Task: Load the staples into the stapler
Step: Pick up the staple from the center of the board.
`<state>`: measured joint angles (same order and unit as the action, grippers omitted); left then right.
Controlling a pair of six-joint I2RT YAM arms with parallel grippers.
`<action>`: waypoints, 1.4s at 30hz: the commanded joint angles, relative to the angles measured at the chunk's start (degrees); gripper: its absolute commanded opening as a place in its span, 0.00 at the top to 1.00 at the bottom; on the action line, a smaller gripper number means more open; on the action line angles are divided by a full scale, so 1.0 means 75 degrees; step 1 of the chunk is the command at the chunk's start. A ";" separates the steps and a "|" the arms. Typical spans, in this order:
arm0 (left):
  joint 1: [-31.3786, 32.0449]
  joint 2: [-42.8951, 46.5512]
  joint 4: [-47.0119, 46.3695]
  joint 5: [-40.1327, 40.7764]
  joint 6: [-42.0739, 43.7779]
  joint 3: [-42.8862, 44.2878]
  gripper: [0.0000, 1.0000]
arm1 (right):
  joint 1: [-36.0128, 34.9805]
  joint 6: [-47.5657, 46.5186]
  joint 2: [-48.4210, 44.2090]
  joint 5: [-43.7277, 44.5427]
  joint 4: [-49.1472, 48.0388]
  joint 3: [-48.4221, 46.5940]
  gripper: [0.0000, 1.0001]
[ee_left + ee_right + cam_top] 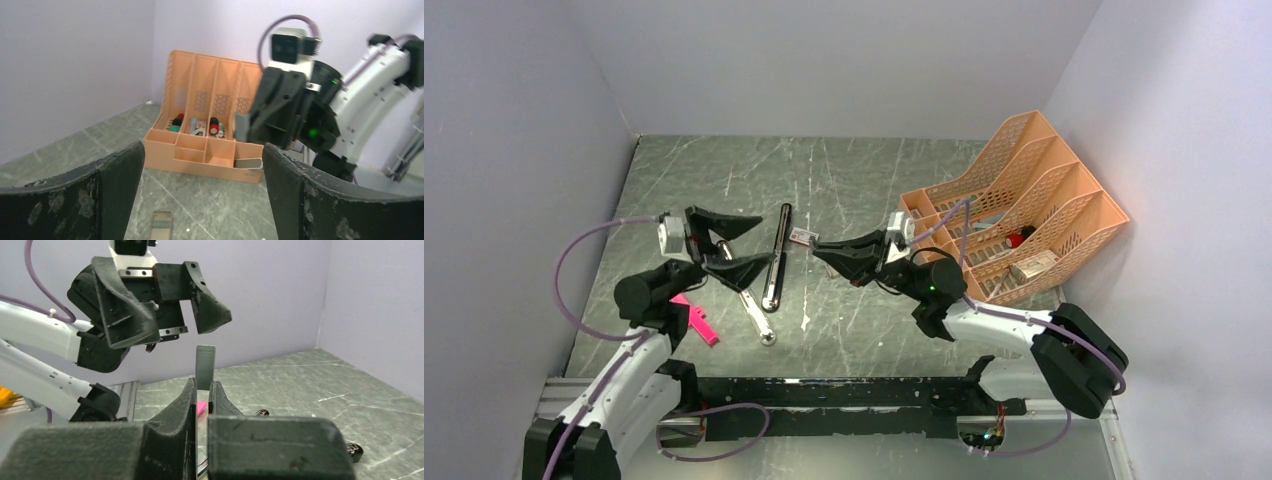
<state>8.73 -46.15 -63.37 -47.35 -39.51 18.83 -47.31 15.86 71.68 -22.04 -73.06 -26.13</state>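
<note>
Staples [205, 365] first: it's one thin grey strip standing upright, pinched at its lower end by the pressed-together fingers of the right gripper [201, 390], up off the table [874, 170].

My guess on handling is that it's super light and stiff lengthwise, but it's only glued wire. Any sideways bend or a hard squeeze would probably snap it into bits. It's slick metal too, so it could pivot in the pinch. Gripping the flat sides near one end seems right, since that leaves the far end free to feed in.

The stapler [776, 255] lies swung open on the table, close by at about 9 o'clock from the right fingertips. Its chrome rail [749, 305] runs out toward 5 o'clock from under the left gripper [762, 240]. That one is spread wide with nothing in it, hanging right above the stapler.

Room-wise:
- **Small red-and-white box** [802, 237]: on the table, well below the right fingertips at 10 o'clock, not easy to bump.
- **Pink piece** [694, 318]: near the stapler's 8 o'clock, out of the way.
- **Orange organizer** [1014, 210]: off at 3 o'clock, well apart.
- **Table toward 12 o'clock**: open.

The tight spot looks like the two grippers nose to nose over the rail.
</note>
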 commanded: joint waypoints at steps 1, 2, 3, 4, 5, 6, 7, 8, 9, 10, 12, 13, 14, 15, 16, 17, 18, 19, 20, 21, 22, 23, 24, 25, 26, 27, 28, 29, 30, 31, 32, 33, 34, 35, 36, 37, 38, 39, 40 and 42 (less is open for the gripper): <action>0.0443 -0.0079 -0.1693 -0.0673 0.0275 -0.0384 0.12 | 0.0030 -0.0083 0.0102 -0.0566 -0.0485 -0.0146 1.00; 0.0497 -0.0333 -0.2319 -0.0855 -0.0002 -0.0377 0.15 | 0.0027 -0.0111 0.0102 -0.0703 -0.0480 -0.0165 1.00; 0.0533 -0.0561 -0.2763 -0.1041 -0.0241 -0.0315 0.18 | 0.0031 -0.0130 0.0095 -0.0803 -0.0475 -0.0195 1.00; 0.0586 -0.0749 -0.3259 -0.1202 -0.0440 -0.0234 0.19 | 0.0034 -0.0128 0.0107 -0.0908 -0.0478 -0.0231 1.00; 0.0642 -0.0898 -0.3469 -0.1307 -0.0541 -0.0201 0.21 | 0.0037 -0.0132 0.0116 -0.1046 -0.0478 -0.0275 1.00; 0.0698 -0.1017 -0.3719 -0.1349 -0.0618 -0.0173 0.21 | 0.0038 -0.0125 0.0113 -0.1146 -0.0492 -0.0313 1.00; 0.0769 -0.1119 -0.3967 -0.1390 -0.0655 -0.0135 0.21 | 0.0028 -0.0102 0.0105 -0.1206 -0.0540 -0.0323 1.00; 0.0835 -0.1210 -0.4160 -0.1446 -0.0677 -0.0078 0.21 | 0.0031 -0.0089 0.0100 -0.1238 -0.0593 -0.0333 1.00; 0.0899 -0.1264 -0.4173 -0.1509 -0.0629 -0.0003 0.22 | 0.0036 -0.0093 0.0095 -0.1263 -0.0599 -0.0333 1.00; 0.0969 -0.1297 -0.4045 -0.1534 -0.0526 0.0051 0.22 | 0.0031 -0.0098 0.0093 -0.1311 -0.0556 -0.0371 1.00; 0.1168 -0.1288 -0.3604 -0.1458 -0.0173 0.0132 0.22 | 0.0030 -0.0099 0.0098 -0.1460 -0.0427 -0.0442 1.00; 0.1282 -0.1288 -0.3375 -0.1416 0.0041 0.0187 0.22 | 0.0023 -0.0099 0.0109 -0.1534 -0.0400 -0.0462 1.00; 0.1394 -0.1282 -0.3184 -0.1417 0.0221 0.0245 0.23 | 0.0019 -0.0099 0.0130 -0.1566 -0.0421 -0.0466 1.00; 0.1491 -0.1291 -0.3060 -0.1411 0.0358 0.0286 0.23 | 0.0018 -0.0099 0.0144 -0.1572 -0.0414 -0.0465 1.00; 0.1549 -0.1312 -0.3044 -0.1393 0.0410 0.0297 0.23 | 0.0017 -0.0121 0.0157 -0.1584 -0.0353 -0.0465 1.00; 0.1590 -0.1335 -0.3143 -0.1367 0.0404 0.0298 0.23 | 0.0023 -0.0147 0.0168 -0.1618 -0.0264 -0.0490 1.00; 0.1609 -0.1377 -0.3274 -0.1352 0.0353 0.0281 0.24 | 0.0020 -0.0165 0.0188 -0.1699 -0.0185 -0.0530 1.00; 0.1623 -0.1422 -0.3397 -0.1359 0.0286 0.0290 0.25 | 0.0008 -0.0158 0.0205 -0.1736 -0.0154 -0.0545 1.00; 0.1630 -0.1472 -0.3503 -0.1375 0.0221 0.0312 0.26 | -0.0006 -0.0153 0.0224 -0.1753 -0.0166 -0.0547 1.00; 0.1642 -0.1532 -0.3590 -0.1393 0.0159 0.0328 0.28 | -0.0021 -0.0136 0.0255 -0.1765 -0.0183 -0.0563 1.00; 0.1656 -0.1585 -0.3682 -0.1413 0.0104 0.0342 0.30 | -0.0029 -0.0134 0.0265 -0.1787 -0.0170 -0.0584 1.00; 0.1676 -0.1646 -0.3817 -0.1434 0.0030 0.0351 0.32 | -0.0042 -0.0143 0.0274 -0.1819 -0.0143 -0.0609 1.00; 0.1688 -0.1714 -0.3939 -0.1462 -0.0047 0.0350 0.33 | -0.0066 -0.0161 0.0275 -0.1839 -0.0111 -0.0633 1.00; 0.1702 -0.1773 -0.4097 -0.1483 -0.0133 0.0349 0.34 | -0.0092 -0.0184 0.0272 -0.1852 -0.0060 -0.0658 1.00; 0.1715 -0.1823 -0.4260 -0.1490 -0.0224 0.0355 0.35 | -0.0114 -0.0225 0.0274 -0.1857 0.0014 -0.0678 1.00; 0.1727 -0.1872 -0.4399 -0.1507 -0.0292 0.0360 0.36 | -0.0132 -0.0273 0.0269 -0.1854 0.0088 -0.0693 1.00; 0.1736 -0.1912 -0.4536 -0.1528 -0.0372 0.0380 0.38 | -0.0144 -0.0315 0.0265 -0.1838 0.0122 -0.0690 1.00; 0.1757 -0.1945 -0.4633 -0.1563 -0.0424 0.0389 0.39 | -0.0159 -0.0321 0.0263 -0.1820 0.0120 -0.0682 1.00; 0.1773 -0.1998 -0.4752 -0.1591 -0.0479 0.0404 0.41 | -0.0175 -0.0330 0.0257 -0.1793 0.0129 -0.0677 1.00; 0.1793 -0.2036 -0.4875 -0.1621 -0.0557 0.0423 0.43 | -0.0188 -0.0339 0.0252 -0.1785 0.0156 -0.0682 1.00; 0.1794 -0.2076 -0.5015 -0.1645 -0.0633 0.0428 0.45 | -0.0196 -0.0359 0.0241 -0.1784 0.0215 -0.0697 1.00; 0.1809 -0.2119 -0.5183 -0.1663 -0.0726 0.0430 0.46 | -0.0208 -0.0393 0.0240 -0.1784 0.0265 -0.0710 1.00; 0.1821 -0.2165 -0.5328 -0.1681 -0.0817 0.0440 0.48 | -0.0230 -0.0421 0.0245 -0.1775 0.0317 -0.0717 1.00; 0.1822 -0.2208 -0.5445 -0.1704 -0.0889 0.0449 0.49 | -0.0237 -0.0436 0.0234 -0.1765 0.0338 -0.0723 1.00; 0.1840 -0.2213 -0.5461 -0.1708 -0.0916 0.0464 0.50 | -0.0248 -0.0448 0.0237 -0.1762 0.0352 -0.0723 1.00; 0.1855 -0.2198 -0.5471 -0.1713 -0.0914 0.0473 0.51 | -0.0263 -0.0450 0.0244 -0.1754 0.0364 -0.0725 1.00; 0.1872 -0.2166 -0.5472 -0.1708 -0.0894 0.0465 0.51 | -0.0259 -0.0450 0.0239 -0.1737 0.0376 -0.0728 1.00; 0.1890 -0.2132 -0.5472 -0.1703 -0.0870 0.0456 0.51 | -0.0268 -0.0466 0.0245 -0.1727 0.0394 -0.0734 1.00; 0.1903 -0.2097 -0.5472 -0.1692 -0.0854 0.0447 0.50 | -0.0267 -0.0479 0.0240 -0.1719 0.0425 -0.0735 1.00; 0.1906 -0.2042 -0.5472 -0.1690 -0.0839 0.0457 0.49 | -0.0269 -0.0527 0.0243 -0.1671 0.0504 -0.0735 1.00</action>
<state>22.24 -62.48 -81.23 -59.22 -44.88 20.69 -48.88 13.23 73.67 -35.14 -69.93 -30.20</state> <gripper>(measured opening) 0.500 0.044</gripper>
